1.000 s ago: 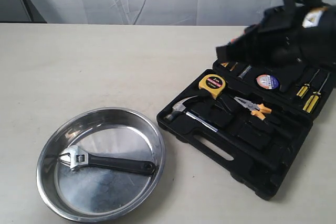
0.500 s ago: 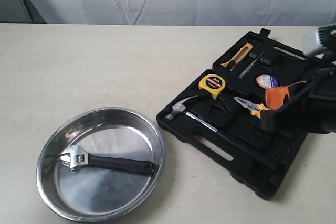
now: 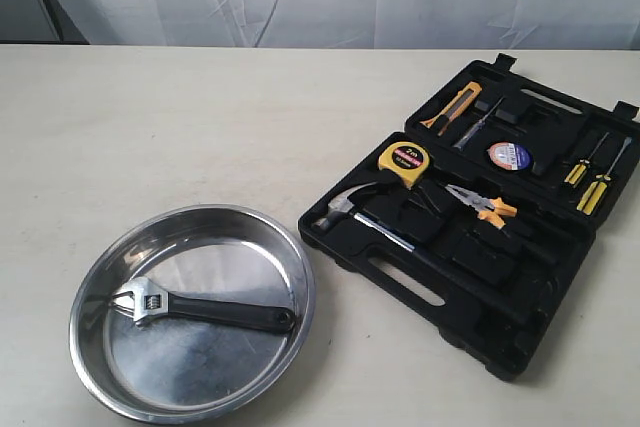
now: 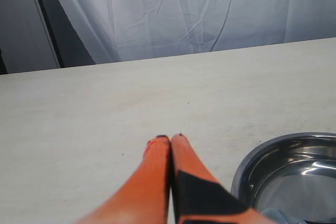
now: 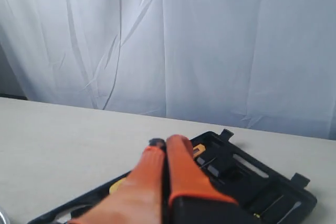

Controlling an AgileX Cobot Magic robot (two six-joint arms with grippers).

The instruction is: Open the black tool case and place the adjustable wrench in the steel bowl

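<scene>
The black tool case point(image 3: 470, 287) lies open on the right of the table, lid folded back. The adjustable wrench point(image 3: 200, 309) rests flat inside the steel bowl point(image 3: 190, 237) at the front left, silver head to the left. Neither arm shows in the exterior view. In the left wrist view my left gripper point(image 4: 169, 139) is shut with nothing in it, above bare table beside the steel bowl point(image 4: 247, 171). In the right wrist view my right gripper point(image 5: 165, 142) is shut and empty, raised over the open black tool case point(image 5: 283, 192).
Inside the case sit a claw hammer point(image 3: 345, 209), a yellow tape measure point(image 3: 403, 162), orange-handled pliers point(image 3: 480, 204), a tape roll point(image 3: 509, 155), a utility knife point(image 3: 452, 107) and screwdrivers point(image 3: 592, 172). A white curtain hangs behind the table.
My right arm, which hung over the case a second ago, has drawn back to the right and left the exterior view. Wrench, bowl and case have not moved.
</scene>
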